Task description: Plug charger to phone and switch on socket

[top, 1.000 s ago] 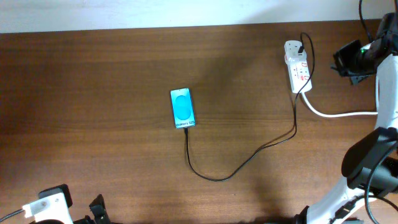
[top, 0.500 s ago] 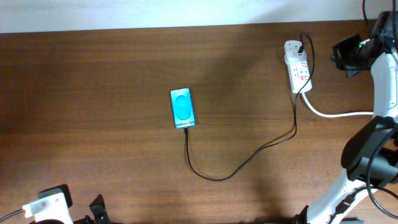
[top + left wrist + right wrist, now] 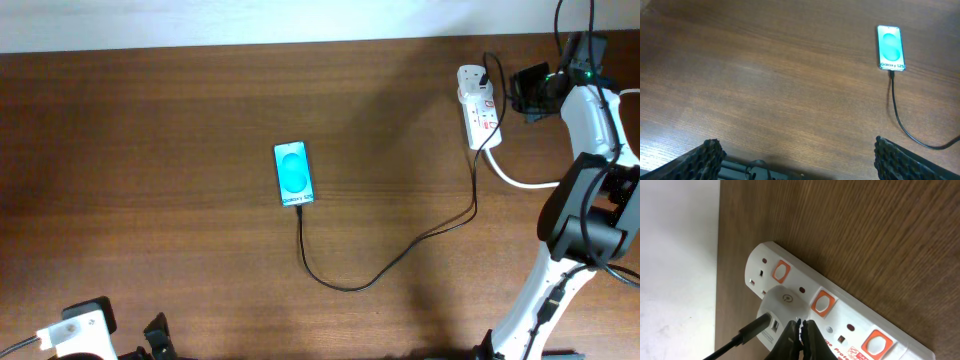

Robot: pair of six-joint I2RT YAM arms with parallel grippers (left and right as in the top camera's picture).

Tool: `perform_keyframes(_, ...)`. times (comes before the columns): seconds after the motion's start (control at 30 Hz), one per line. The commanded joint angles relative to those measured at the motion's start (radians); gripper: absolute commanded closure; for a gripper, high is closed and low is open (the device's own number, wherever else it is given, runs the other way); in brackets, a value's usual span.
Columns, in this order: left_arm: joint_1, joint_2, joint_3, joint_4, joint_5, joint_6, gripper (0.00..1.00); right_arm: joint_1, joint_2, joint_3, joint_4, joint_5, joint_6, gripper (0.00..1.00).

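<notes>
The brown wooden surface [image 3: 150,150] carries everything. The right arm [image 3: 590,110] reaches in at the far right corner. Its jaws sit just beside the socket [image 3: 482,120], and the right wrist view shows them pressed together, poised over the strip near its middle red switch [image 3: 822,303]. The left jaws are spread wide apart over bare wood at the near edge, holding nothing.

The socket lies near the far right edge, with a thick white cord [image 3: 530,184] trailing off to the right. The phone [image 3: 293,173] lies flat near the middle of the surface, well apart from the socket, screen glowing cyan.

The charger [image 3: 345,287] runs from the phone's text end, where its plug meets the phone. It loops toward the near edge, then climbs to a white adapter [image 3: 782,302] seated in the socket.
</notes>
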Motion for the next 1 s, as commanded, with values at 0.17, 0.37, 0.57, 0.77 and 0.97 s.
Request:
perform_keyframes(0.17,0.002,-0.006,0.001,0.002,-0.007,-0.013,0.01,0.041,0.086,0.011,0.029,0.018,0.008,0.96)
perform_keyframes(0.37,0.002,-0.006,0.001,0.002,-0.007,-0.013,0.01,0.052,0.095,0.011,0.033,0.043,0.009,0.96)
perform_keyframes(0.57,0.002,-0.006,0.001,0.002,-0.008,-0.013,0.01,0.061,0.099,0.01,0.054,0.066,0.013,0.96)
perform_keyframes(0.77,0.002,-0.006,0.001,0.002,-0.007,-0.013,0.01,0.071,0.099,0.01,0.055,0.059,0.059,0.96)
perform_keyframes(0.97,0.002,-0.006,0.001,0.002,-0.008,-0.013,0.01,0.082,0.1,0.007,0.055,0.066,0.064,0.96)
